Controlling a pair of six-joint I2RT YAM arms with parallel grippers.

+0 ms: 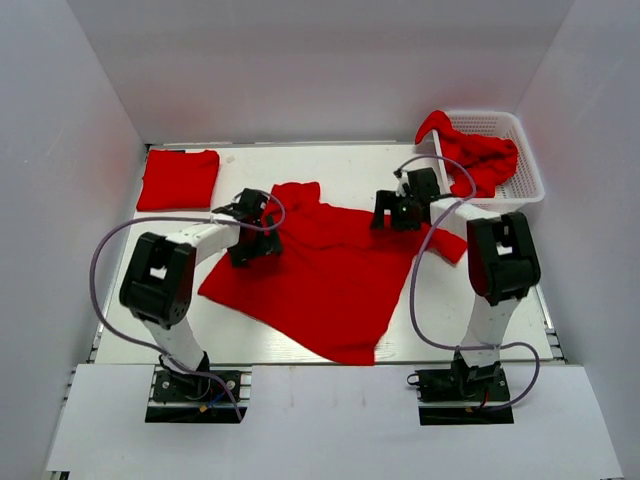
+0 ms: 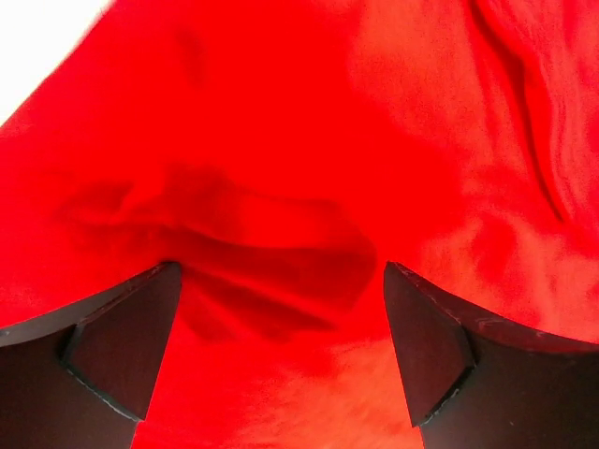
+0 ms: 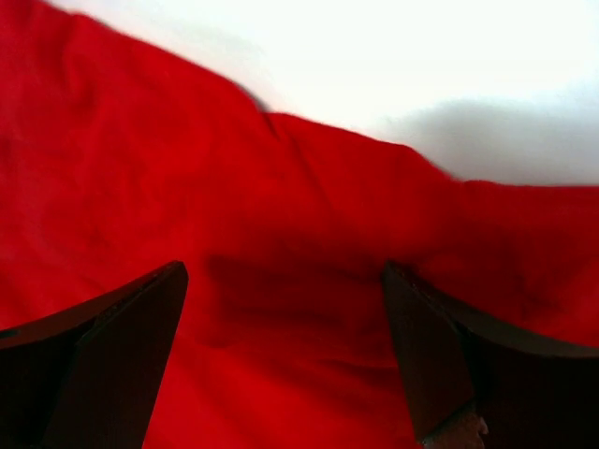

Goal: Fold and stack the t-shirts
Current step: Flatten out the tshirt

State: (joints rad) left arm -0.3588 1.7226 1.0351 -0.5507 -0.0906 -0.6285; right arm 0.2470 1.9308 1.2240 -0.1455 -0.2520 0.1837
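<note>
The black left gripper [image 2: 281, 285] and right gripper [image 3: 281, 281], both spread wide, hang low over the spread-out bright red cloth t-shirt [image 1: 330, 275], perhaps touching it.

We see a white desk [image 1: 330, 165] closed in on three sides by plain pale panels: a back wall [image 1: 320, 60], a left wall [image 1: 50, 200] and a right wall [image 1: 600, 180]. A white board [image 1: 330, 420] lies along the near edge. The light is soft and even.

A white counter [image 1: 400, 160] carries a red t-shirt [image 1: 330, 270] spread out across its middle, a folded red t-shirt [image 1: 178, 180] at the far left corner, and a white mesh basket [image 1: 490, 118] at the far right corner.
</note>
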